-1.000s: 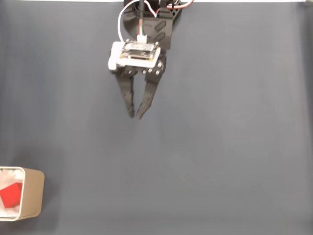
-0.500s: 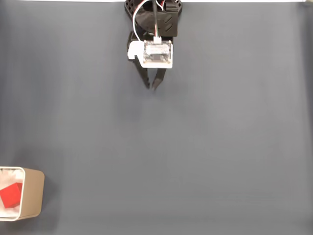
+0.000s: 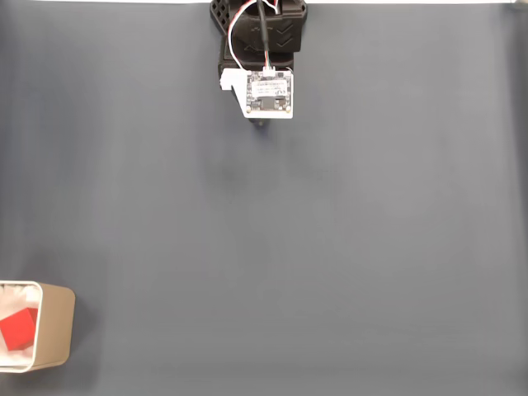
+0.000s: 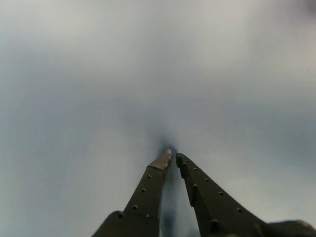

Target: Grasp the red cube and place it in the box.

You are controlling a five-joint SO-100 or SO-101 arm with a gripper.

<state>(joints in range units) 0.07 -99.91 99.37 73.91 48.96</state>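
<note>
- The red cube [image 3: 18,330] lies inside the box [image 3: 58,326] at the lower left corner of the fixed view; it rests on the white interior, tilted a little, with the tan wall curving round its right side
- The box sits on the dark grey table [image 3: 330,247], partly cut off by the left edge of the fixed view; nothing else lies near it
- The gripper [image 4: 173,157], seen in the wrist view, has its two black fingers drawn almost together, only a thin slit between the tips; it holds nothing and points at bare grey surface
- In the fixed view the arm [image 3: 264,33] is folded at the top centre, well apart from the box; the white camera module [image 3: 268,91] covers the fingers there
- Judged from this, the placing is done and the arm is at its rest pose; the next move calls for nothing more than settling there
</note>
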